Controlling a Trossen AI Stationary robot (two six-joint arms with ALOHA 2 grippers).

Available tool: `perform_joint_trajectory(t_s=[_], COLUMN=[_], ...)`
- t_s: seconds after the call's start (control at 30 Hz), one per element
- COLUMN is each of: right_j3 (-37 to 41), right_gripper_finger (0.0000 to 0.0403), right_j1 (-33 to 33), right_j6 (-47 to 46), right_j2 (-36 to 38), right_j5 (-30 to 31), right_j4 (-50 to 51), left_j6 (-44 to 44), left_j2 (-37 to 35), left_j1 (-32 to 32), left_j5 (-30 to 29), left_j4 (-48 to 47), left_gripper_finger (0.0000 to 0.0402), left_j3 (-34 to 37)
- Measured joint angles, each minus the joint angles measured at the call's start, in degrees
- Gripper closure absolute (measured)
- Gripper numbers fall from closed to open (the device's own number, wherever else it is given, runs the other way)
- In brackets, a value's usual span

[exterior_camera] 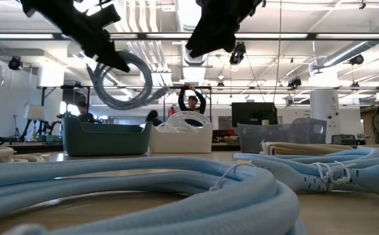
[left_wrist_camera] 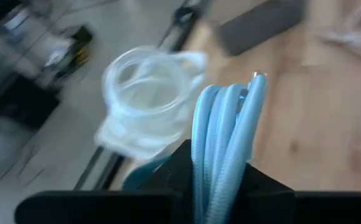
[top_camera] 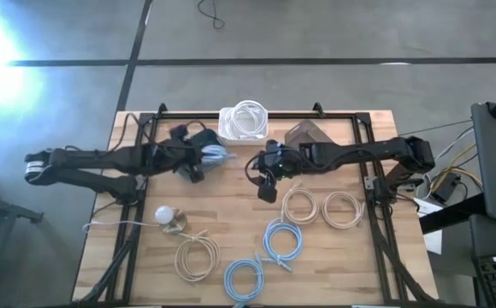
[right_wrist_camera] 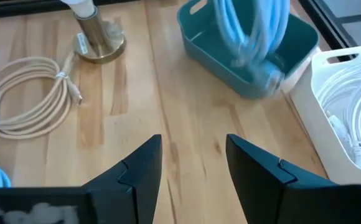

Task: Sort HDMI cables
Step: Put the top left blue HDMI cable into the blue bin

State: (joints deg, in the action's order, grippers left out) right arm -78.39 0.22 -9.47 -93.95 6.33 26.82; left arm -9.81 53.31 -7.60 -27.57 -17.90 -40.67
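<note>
**Blue coil held over the teal bin**

A pale wooden table [top_camera: 231, 214] stands in a wide workshop with people at benches behind. At its far edge sit three bins: a teal bin [right_wrist_camera: 249, 53], a white bin [top_camera: 245, 121] already holding white cable, and a dark one [top_camera: 304, 134].

The left gripper [top_camera: 207, 155] is clamped on a light blue coil [exterior_camera: 121, 81], which hangs in the air over the teal bin. In the right wrist view the coil dangles with its lower turns above the bin's rim. The right gripper [right_wrist_camera: 190, 165] hovers above bare wood near the table's middle, fingers apart and holding nothing.

On the table lie two more blue coils [top_camera: 282, 241], two beige coils [top_camera: 321, 207] on the right and one beige coil [top_camera: 197, 257] on the left, near a bulb-shaped object [top_camera: 166, 216].

To finish well, the left arm should probably lower until most of the loop sits inside the walls, then let go, so no turn hangs over the rim.
</note>
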Motion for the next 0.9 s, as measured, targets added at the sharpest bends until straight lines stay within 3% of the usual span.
perform_joint_trajectory(t_s=[0.13, 0.3, 0.6, 0.9], right_j3=[0.73, 1.69, 2.56, 2.77], right_gripper_finger=[0.0229, 0.0229, 0.0229, 0.0229], right_j1=[0.01, 0.01, 0.03, 0.04], right_j6=[0.0, 0.02, 0.0, 0.0], right_j2=[-0.3, -0.71, -1.77, -1.82], right_j5=[-0.09, -0.09, -0.15, -0.31], right_j4=[0.03, 0.01, -0.56, -0.57], left_j6=[5.07, 10.45, 13.33, 12.32], left_j2=[-1.14, -2.17, -0.41, 2.24], left_j1=[-1.21, -4.81, -15.41, -19.87], left_j5=[-5.33, -5.76, 5.84, 5.9], left_j4=[-8.95, -14.22, -9.03, -8.16], left_gripper_finger=[0.0366, 0.0365, 0.0364, 0.0363], left_j3=[-2.18, -1.5, 4.36, 6.73])
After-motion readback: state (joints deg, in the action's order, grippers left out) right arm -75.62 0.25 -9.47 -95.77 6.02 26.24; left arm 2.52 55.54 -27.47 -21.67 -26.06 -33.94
